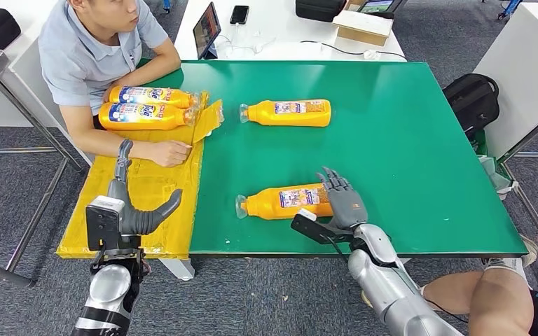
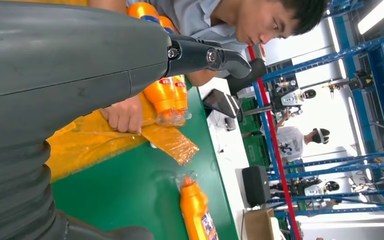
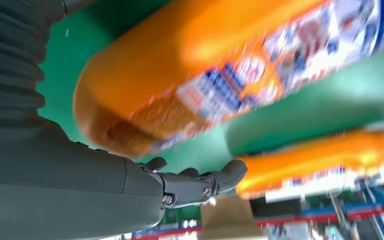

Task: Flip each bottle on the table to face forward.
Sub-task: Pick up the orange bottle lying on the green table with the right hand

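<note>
- Green table [image 1: 406,140] stands on a grey carpet floor, with white desks behind it and a yellow plastic sheet [image 1: 147,203] laid over its left edge.
- One orange bottle [image 1: 284,201] lies on its side near the front edge of the table, cap pointing to the left, label facing up.
- Right hand [image 1: 343,199] is moving above the bottom end of this bottle, its fingers [image 1: 333,182] stretched out and not yet touching the bottle, not closed around it.
- In the right wrist view the same bottle is very close to the hand [image 3: 130,185] and blurred, so I cannot tell the exact gap.
- Second bottle [image 1: 287,112] lies on its side near the middle of the table, toward the back edge, cap to the left.
- Two more bottles [image 1: 147,106] lie side by side on the yellow sheet at the back left corner.
- Person in a grey shirt [image 1: 87,56] sits at that corner, one hand [image 1: 169,152] pressing on the sheet.
- Left hand [image 1: 136,213] hovers over the front part of the yellow sheet, fingers spread apart and holding nothing.
</note>
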